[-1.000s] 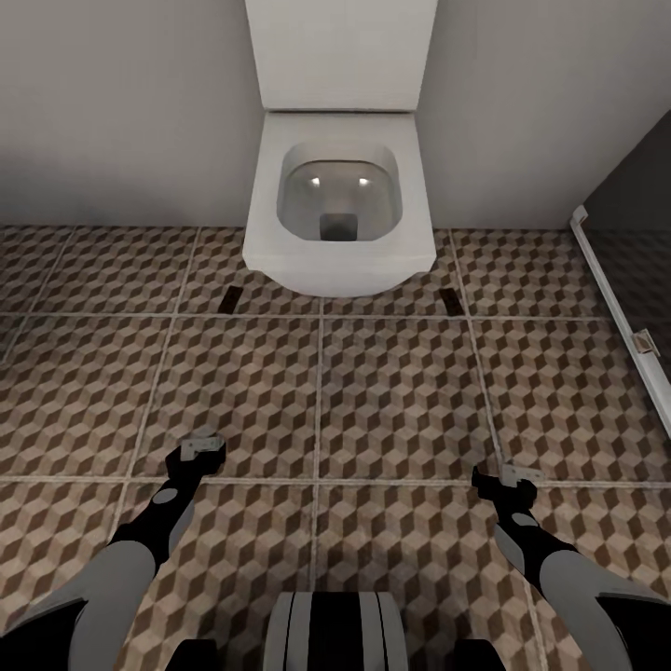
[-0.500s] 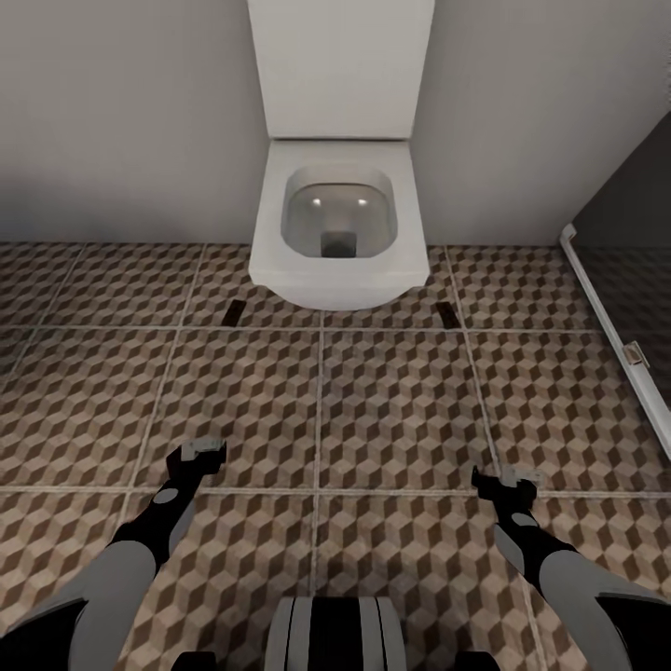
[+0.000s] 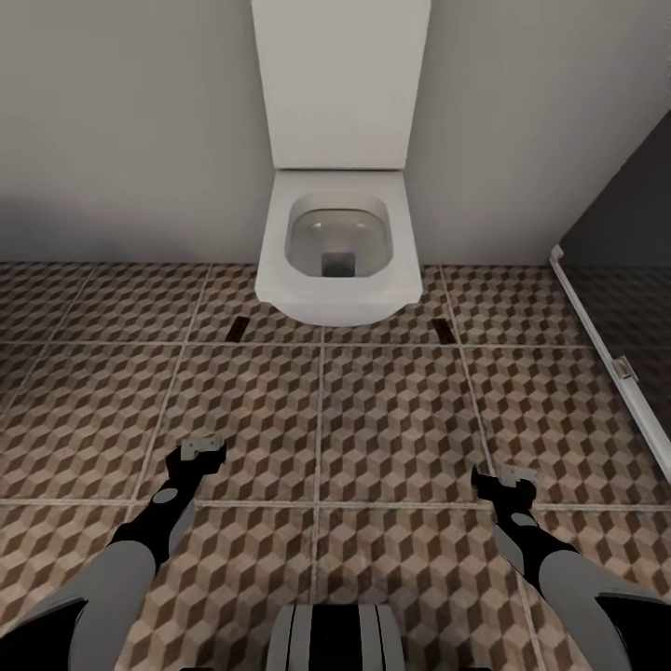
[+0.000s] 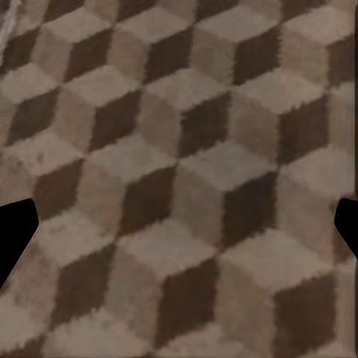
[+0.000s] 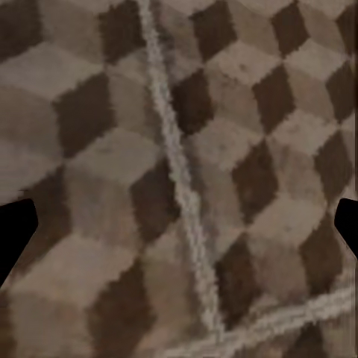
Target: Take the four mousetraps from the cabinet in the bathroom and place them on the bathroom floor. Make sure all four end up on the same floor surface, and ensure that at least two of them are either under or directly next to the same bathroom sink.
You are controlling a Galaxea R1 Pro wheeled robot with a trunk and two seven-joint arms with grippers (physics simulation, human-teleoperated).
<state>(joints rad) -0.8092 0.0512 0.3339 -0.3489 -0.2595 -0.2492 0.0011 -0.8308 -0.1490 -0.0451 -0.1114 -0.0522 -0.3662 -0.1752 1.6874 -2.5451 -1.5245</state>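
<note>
Ahead, one toilet (image 3: 337, 242) on the bathroom floor (image 3: 391, 410); left gripper (image 3: 201, 452) and right gripper (image 3: 508, 479) spread, empty.

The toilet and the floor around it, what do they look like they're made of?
The toilet looks like glazed white ceramic: smooth, even white with soft highlights in the bowl. The bathroom floor looks like matte printed tile: large squares with pale grout lines and a brown, beige and cream cube pattern. Being a render, both are only likely.
</note>
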